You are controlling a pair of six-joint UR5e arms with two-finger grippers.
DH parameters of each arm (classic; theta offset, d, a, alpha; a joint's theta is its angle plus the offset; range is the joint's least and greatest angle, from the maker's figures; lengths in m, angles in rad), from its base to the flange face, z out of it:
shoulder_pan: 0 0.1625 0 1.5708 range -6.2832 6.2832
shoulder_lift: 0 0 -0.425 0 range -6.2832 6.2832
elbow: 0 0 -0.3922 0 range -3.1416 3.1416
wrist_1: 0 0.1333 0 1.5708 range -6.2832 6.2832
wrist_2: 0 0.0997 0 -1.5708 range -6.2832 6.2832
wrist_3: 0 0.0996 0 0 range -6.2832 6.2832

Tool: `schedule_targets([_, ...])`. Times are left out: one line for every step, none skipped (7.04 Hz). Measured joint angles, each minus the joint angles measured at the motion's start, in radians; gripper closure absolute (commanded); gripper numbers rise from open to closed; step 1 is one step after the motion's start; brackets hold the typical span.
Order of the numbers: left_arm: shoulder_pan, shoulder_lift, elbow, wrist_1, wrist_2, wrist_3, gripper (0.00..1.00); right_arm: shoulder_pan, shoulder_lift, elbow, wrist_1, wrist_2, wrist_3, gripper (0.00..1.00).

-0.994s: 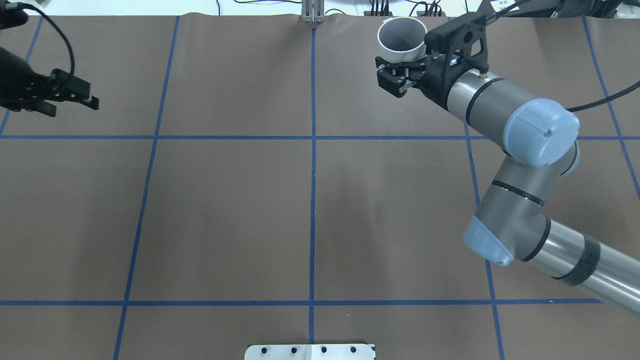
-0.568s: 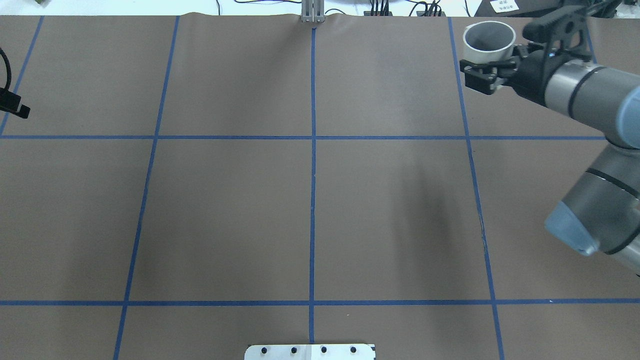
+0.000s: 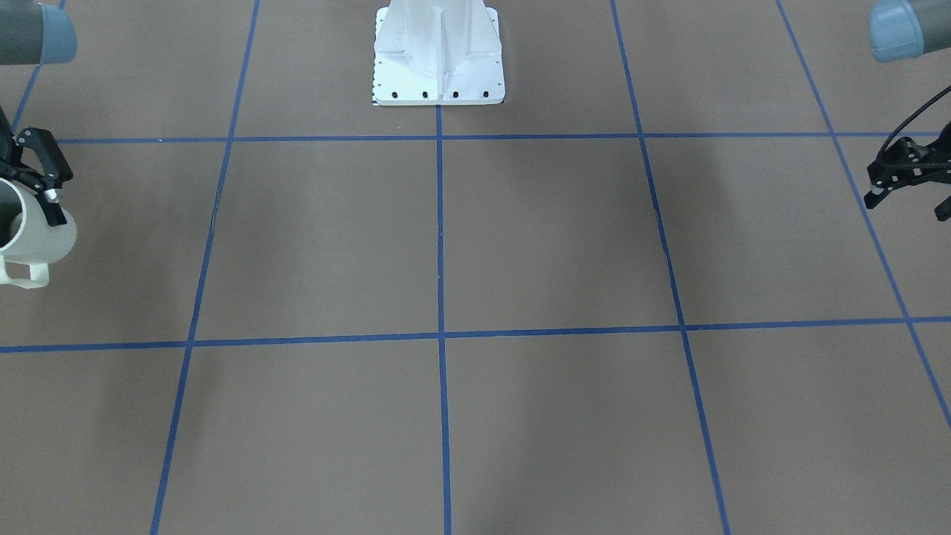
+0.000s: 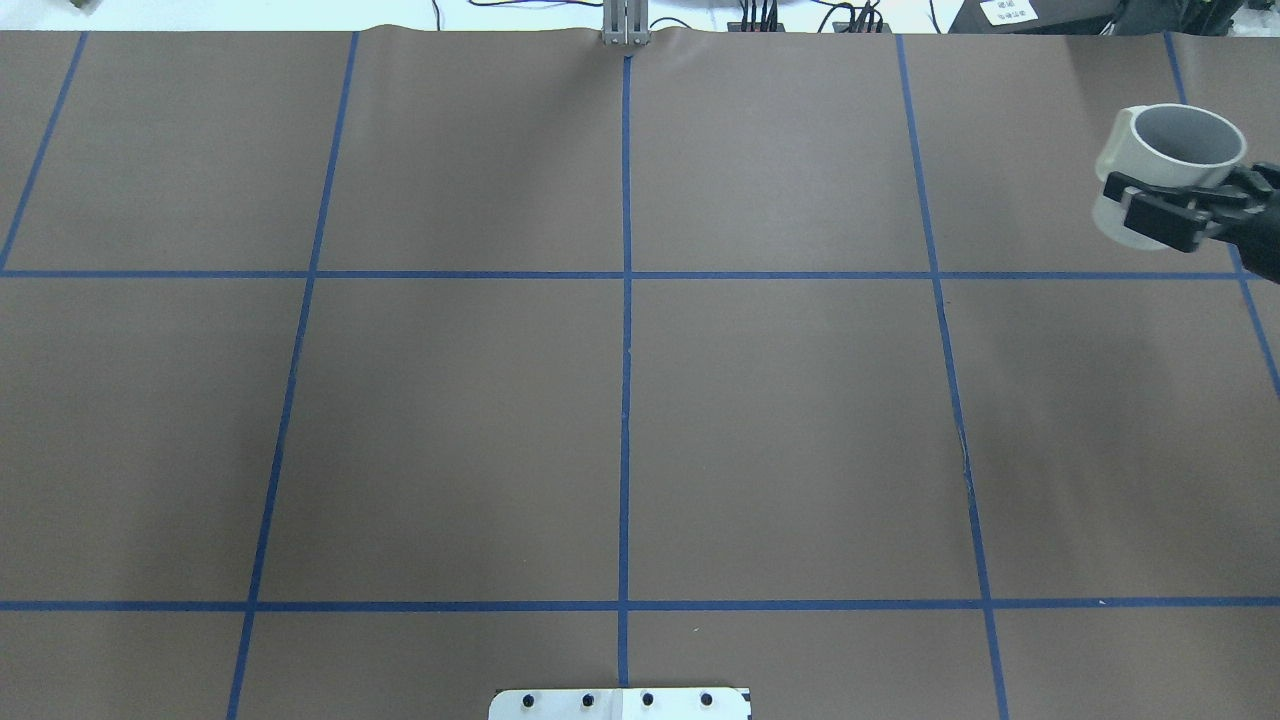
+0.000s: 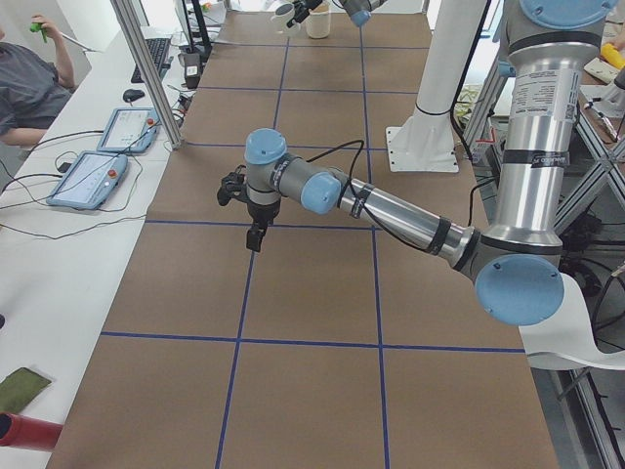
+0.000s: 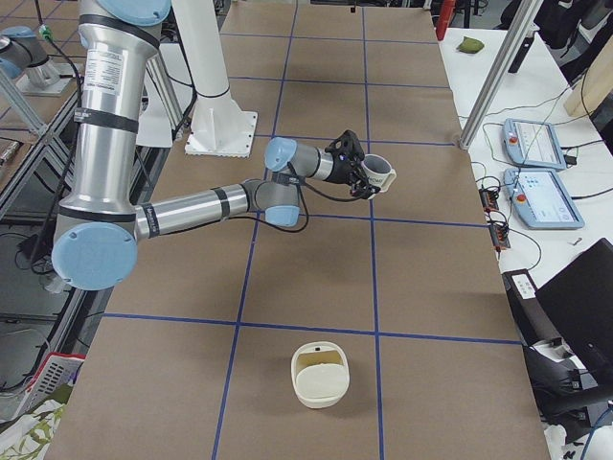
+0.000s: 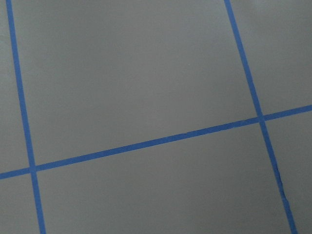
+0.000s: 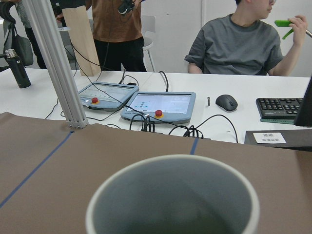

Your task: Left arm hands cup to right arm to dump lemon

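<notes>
The white cup (image 4: 1170, 165) is upright and off the table at the far right of the overhead view, grey inside facing up. My right gripper (image 4: 1165, 215) is shut on its wall. The cup also shows at the left edge of the front view (image 3: 33, 230), handle down, and in the exterior right view (image 6: 380, 176). The right wrist view looks over its rim (image 8: 170, 163); I cannot make out the lemon inside. My left gripper (image 3: 906, 202) is open and empty at the right edge of the front view, and outside the overhead view.
A cream bowl-like container (image 6: 321, 376) sits on the table at the robot's right end. The white robot base plate (image 3: 438, 74) is at mid-table on the robot's side. An aluminium post (image 8: 53, 63), tablets and operators are beyond the far edge.
My right gripper has carried the cup to the right and slightly nearer the robot. My left gripper has withdrawn leftward out of the overhead view.
</notes>
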Motion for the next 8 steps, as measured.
schedule_targets([-0.019,0.004,0.003,0.022,0.000,0.044,0.00,0.047,-0.065,-0.014,0.074,0.035,0.017,0.78])
schedule_targets([-0.027,0.004,0.004,0.031,0.000,0.061,0.00,0.106,-0.108,-0.061,0.165,0.083,0.056,0.82])
schedule_targets([-0.030,0.003,0.004,0.035,0.000,0.067,0.00,0.174,-0.131,-0.149,0.285,0.143,0.121,0.86])
schedule_targets([-0.030,0.002,0.004,0.036,0.000,0.069,0.00,0.252,-0.139,-0.241,0.394,0.214,0.186,0.89])
schedule_targets([-0.030,0.000,0.003,0.036,0.000,0.069,0.00,0.334,-0.144,-0.303,0.462,0.287,0.262,0.95])
schedule_targets([-0.030,-0.001,0.003,0.036,0.000,0.067,0.00,0.409,-0.148,-0.340,0.495,0.352,0.358,0.99])
schedule_targets([-0.030,-0.002,0.003,0.036,0.000,0.065,0.00,0.462,-0.148,-0.370,0.508,0.393,0.454,1.00])
schedule_targets([-0.029,-0.003,0.003,0.037,0.000,0.064,0.00,0.486,-0.144,-0.389,0.512,0.409,0.547,1.00])
